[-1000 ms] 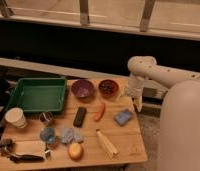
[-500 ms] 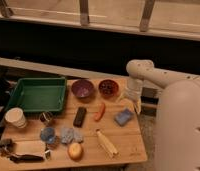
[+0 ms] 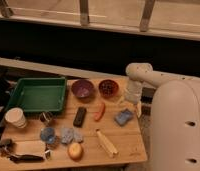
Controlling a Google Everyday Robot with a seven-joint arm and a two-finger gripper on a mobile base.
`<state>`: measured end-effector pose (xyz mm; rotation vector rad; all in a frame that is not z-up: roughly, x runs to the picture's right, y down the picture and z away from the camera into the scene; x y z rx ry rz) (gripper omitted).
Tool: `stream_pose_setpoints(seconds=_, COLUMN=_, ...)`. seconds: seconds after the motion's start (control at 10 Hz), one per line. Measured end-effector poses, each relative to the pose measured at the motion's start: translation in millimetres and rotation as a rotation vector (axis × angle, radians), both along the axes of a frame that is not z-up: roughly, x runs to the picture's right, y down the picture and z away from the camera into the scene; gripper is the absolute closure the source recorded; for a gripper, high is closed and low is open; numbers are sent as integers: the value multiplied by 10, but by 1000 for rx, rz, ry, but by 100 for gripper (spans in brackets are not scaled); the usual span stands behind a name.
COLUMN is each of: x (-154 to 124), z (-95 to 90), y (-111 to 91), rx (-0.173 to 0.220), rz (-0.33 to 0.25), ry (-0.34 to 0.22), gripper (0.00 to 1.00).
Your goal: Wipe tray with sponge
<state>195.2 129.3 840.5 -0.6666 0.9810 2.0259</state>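
**A:** So, how do the jaws stand?

**B:** Spread wide and empty. The gripper (image 3: 131, 106) hangs at the right edge of the wooden table (image 3: 130, 147), pointing down from a smooth white arm (image 3: 138, 75) that bends in from the right.

**A:** And the sponge?

**B:** The sponge (image 3: 123, 117) is a small, soft, light blue block. It lies flat just to the near left of the gripper; I cannot tell whether they touch.

**A:** Where is the tray?

**B:** Well apart, at the far left of the table. The tray (image 3: 37, 95) is a large dark green plastic rectangle with raised, sloping sides.

**A:** What lies between them?

**B:** Two round bowls along the far side: a purple bowl (image 3: 83, 89) just right of the tray, then a reddish bowl (image 3: 108, 87). Nearer, there is a slim red pepper (image 3: 99, 111) and a flat dark block (image 3: 80, 116).

**A:** Anything else?

**B:** There is a white cup (image 3: 15, 118) near the tray's near-left corner, with a small metal cup (image 3: 45, 118) beside it. At the near side are a round blue cup (image 3: 47, 134), a lumpy blue-grey cloth (image 3: 71, 135), a yellow-orange fruit (image 3: 75, 150) and a pale, elongated thing (image 3: 107, 143).
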Motion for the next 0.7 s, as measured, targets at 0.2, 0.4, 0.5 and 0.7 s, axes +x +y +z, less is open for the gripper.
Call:
stream_pose_setpoints(seconds=0.2, x=77, z=49, y=43, rx=-20, rz=18, ry=28, gripper=20)
stream_pose_setpoints(seconds=0.4, x=103, z=100, y=92, rx=-36, rz=40, ry=30, gripper=20)
stream_pose_setpoints(seconds=0.5, x=96, z=149, y=136, rx=-50, rz=56, ry=20, gripper=20)
stream_pose_setpoints(seconds=0.7, x=82, z=240, y=217, rx=-70, rz=73, ry=8, gripper=20)
